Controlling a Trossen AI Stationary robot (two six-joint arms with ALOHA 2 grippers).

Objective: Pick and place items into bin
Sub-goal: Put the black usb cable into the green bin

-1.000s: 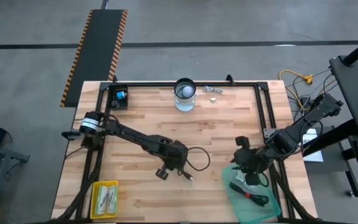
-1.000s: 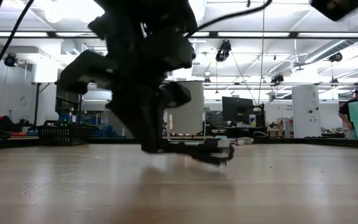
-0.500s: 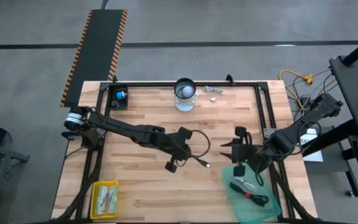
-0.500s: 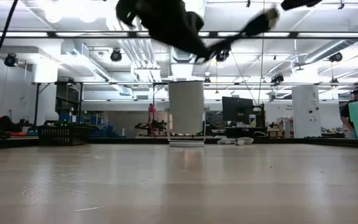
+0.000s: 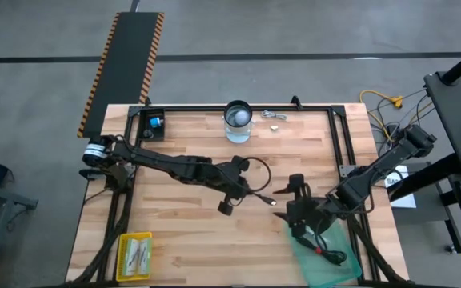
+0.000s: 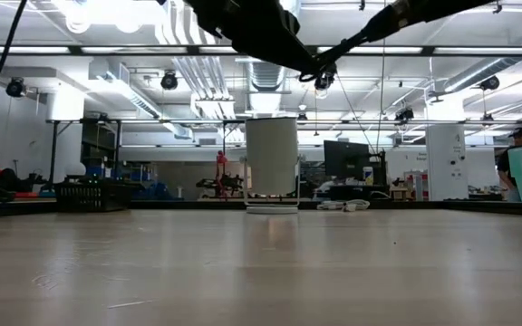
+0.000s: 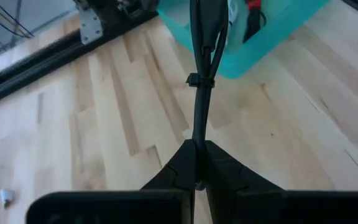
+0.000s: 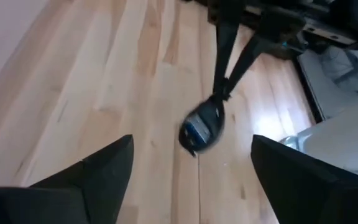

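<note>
Left gripper (image 5: 229, 194): pinched tight on our black cable (image 7: 199, 93), mid-table.
Cable axis: runs from the fingers toward the bin (image 5: 326, 256), apparently short of its rim.
Right gripper (image 5: 296, 210): spread wide, empty, just beside the bin, nearer it.

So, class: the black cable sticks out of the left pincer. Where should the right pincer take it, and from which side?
Probably just behind the plug, from the bin side: the black cable juts from the shut left pincer toward the open right pincer.
</note>
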